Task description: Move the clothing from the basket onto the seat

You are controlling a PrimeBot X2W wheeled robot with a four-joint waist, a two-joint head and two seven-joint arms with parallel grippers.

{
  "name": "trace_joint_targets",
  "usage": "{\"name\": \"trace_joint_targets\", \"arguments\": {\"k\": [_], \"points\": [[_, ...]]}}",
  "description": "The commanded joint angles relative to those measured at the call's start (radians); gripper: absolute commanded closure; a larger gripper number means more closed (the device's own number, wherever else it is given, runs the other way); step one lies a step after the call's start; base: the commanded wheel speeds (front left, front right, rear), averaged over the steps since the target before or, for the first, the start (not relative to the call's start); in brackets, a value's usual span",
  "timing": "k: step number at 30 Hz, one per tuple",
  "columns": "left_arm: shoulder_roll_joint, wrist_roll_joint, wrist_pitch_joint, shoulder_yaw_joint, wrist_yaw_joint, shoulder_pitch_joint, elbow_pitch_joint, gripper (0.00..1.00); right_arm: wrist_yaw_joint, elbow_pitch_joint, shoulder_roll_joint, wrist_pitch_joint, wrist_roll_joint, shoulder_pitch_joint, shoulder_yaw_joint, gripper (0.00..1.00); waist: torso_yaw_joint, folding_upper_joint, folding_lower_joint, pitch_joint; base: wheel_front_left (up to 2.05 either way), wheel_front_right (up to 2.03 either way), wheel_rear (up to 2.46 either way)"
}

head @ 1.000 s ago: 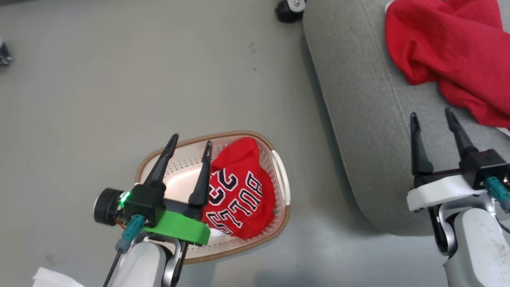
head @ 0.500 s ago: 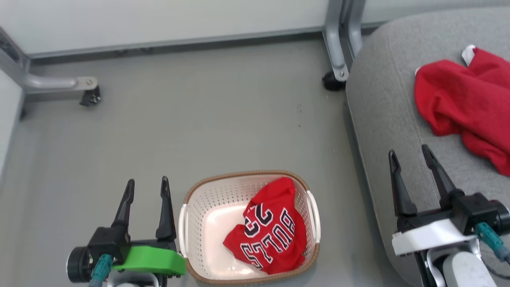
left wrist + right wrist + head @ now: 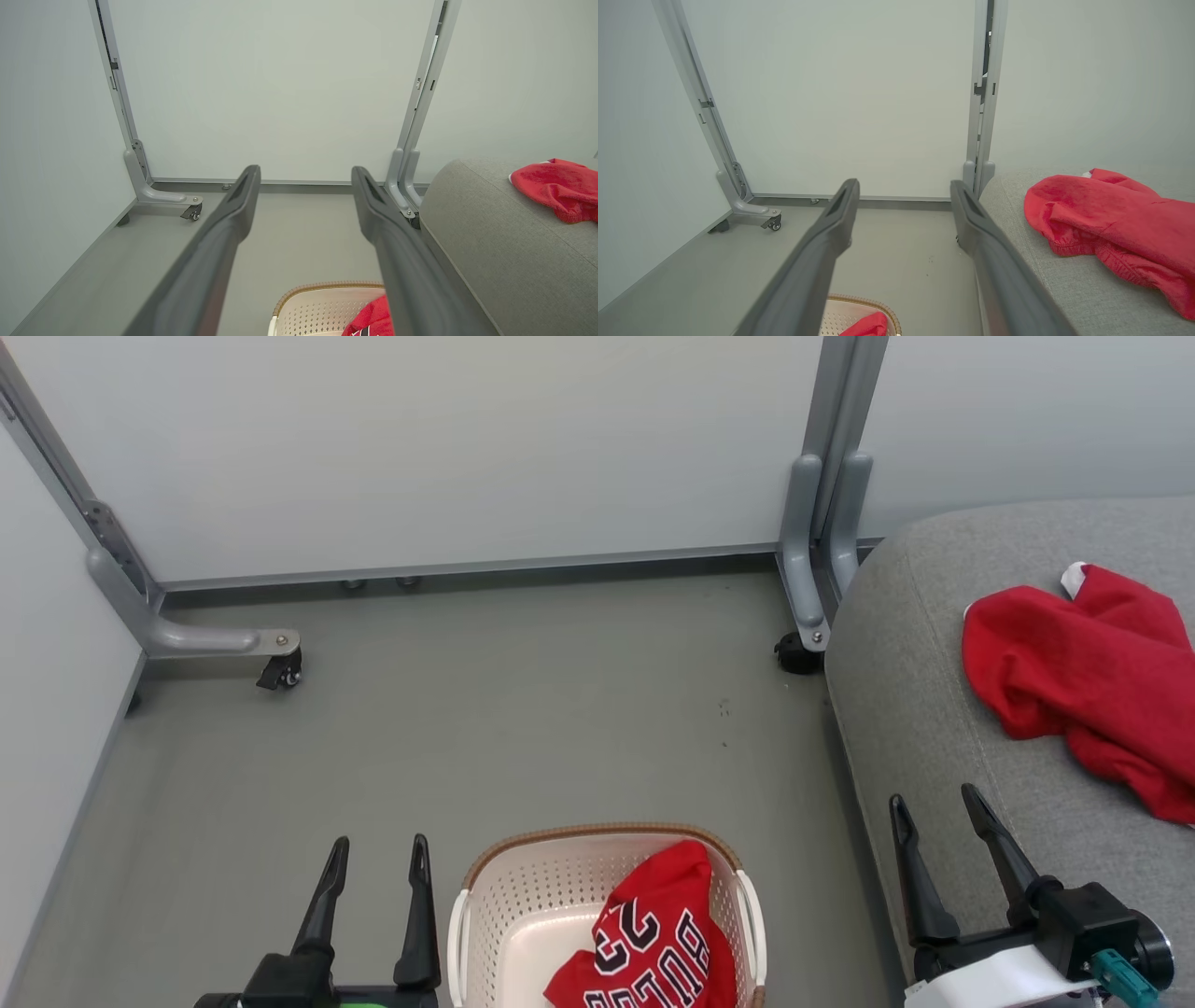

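Note:
A red jersey (image 3: 653, 943) with black-and-white letters lies in the cream perforated basket (image 3: 513, 905) at the bottom middle of the head view. A plain red garment (image 3: 1083, 681) with white trim rests on the grey seat (image 3: 915, 709) at the right. My left gripper (image 3: 378, 849) stands open and empty over the floor, left of the basket. My right gripper (image 3: 936, 803) is open and empty above the seat's near left edge. In the left wrist view the basket (image 3: 308, 303) and jersey (image 3: 373, 319) show low between the fingers (image 3: 224, 233). The right wrist view shows the red garment (image 3: 1106, 219) on the seat (image 3: 1064, 289).
Pale partition walls stand behind, on grey metal posts (image 3: 822, 523) with caster feet (image 3: 280, 667) on the grey floor (image 3: 523, 709). One post foot (image 3: 798, 653) sits beside the seat's far left corner.
The head camera has tilted up, so basket and seat slid down the picture and the walls came into view. My left gripper has come out from over the basket to its left side.

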Motion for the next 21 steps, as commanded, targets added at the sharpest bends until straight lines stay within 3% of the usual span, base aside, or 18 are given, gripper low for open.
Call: {"name": "trace_joint_targets", "arguments": {"k": [1,21], "points": [[0.001,-0.014,0.001,-0.003,0.006,0.023,0.007,0.0,-0.001,0.005,0.0,-0.003,0.0,0.019,0.003,0.0,-0.005,0.0,0.0001,-0.04,0.0,0.0,0.0],[0.001,0.019,0.001,-0.006,0.021,0.035,0.027,0.0,-0.001,0.021,0.016,-0.003,0.008,0.042,0.016,0.0,-0.025,0.0,0.0001,-0.073,0.0,0.0,0.0]]}}
